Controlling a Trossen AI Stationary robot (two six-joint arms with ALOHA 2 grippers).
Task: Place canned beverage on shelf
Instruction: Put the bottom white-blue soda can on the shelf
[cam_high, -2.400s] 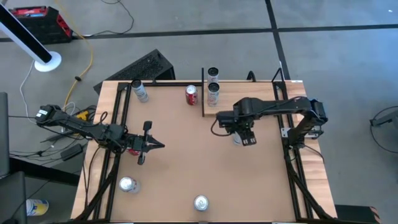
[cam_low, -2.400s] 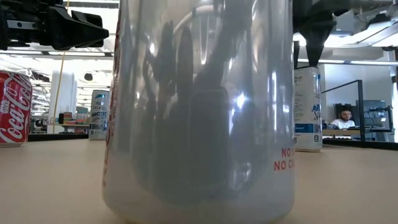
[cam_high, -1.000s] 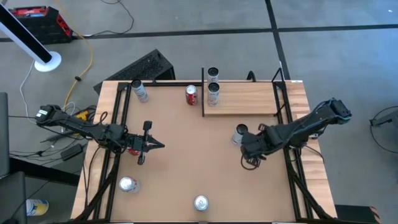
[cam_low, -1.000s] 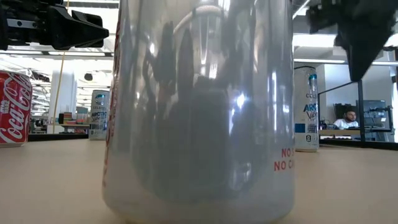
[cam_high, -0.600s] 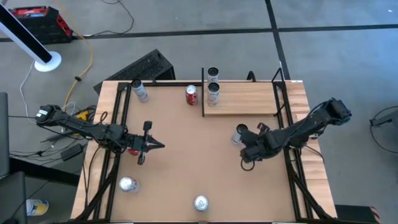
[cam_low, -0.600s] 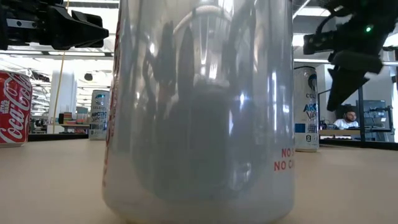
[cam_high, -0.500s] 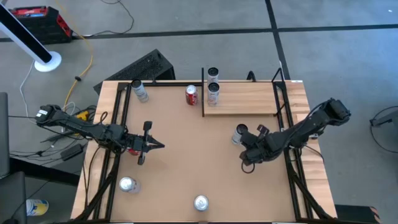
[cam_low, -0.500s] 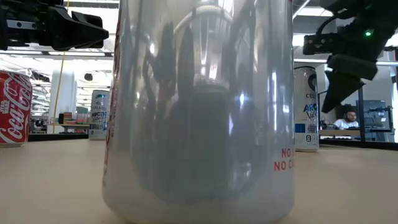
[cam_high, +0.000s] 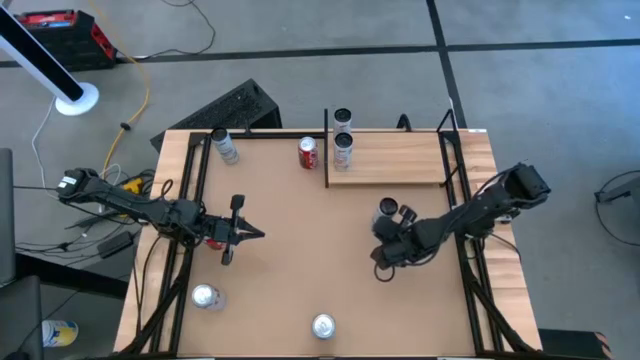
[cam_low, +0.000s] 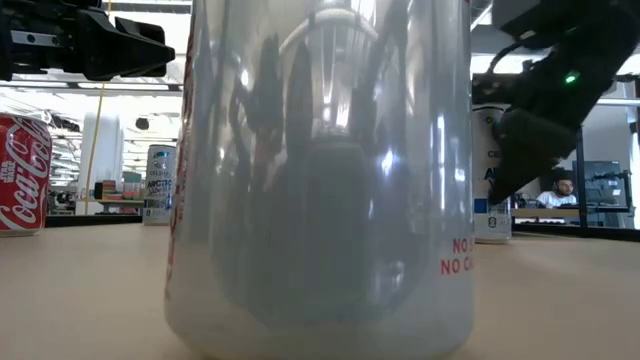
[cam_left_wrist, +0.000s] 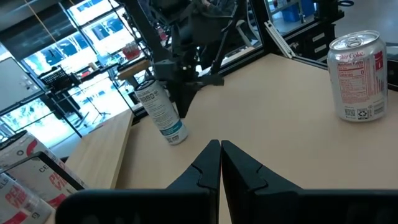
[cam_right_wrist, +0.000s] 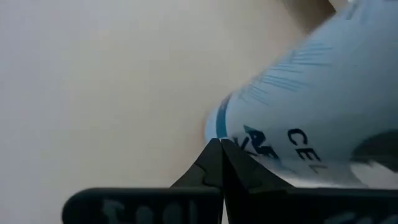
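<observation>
The right gripper (cam_high: 379, 268), fingers pressed together and empty, hovers low just beside a slim white-and-blue can (cam_high: 386, 212) on the tabletop. The shelf (cam_high: 390, 158) lies well beyond it, two cans standing at its railed end. The left gripper (cam_high: 260, 235) waits closed, far across the table.

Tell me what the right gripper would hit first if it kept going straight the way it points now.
Most likely the tall white and blue can: it stands right in front of the right gripper, whose fingers are shut with their tips near its base. Whether they already touch is unclear.
</observation>
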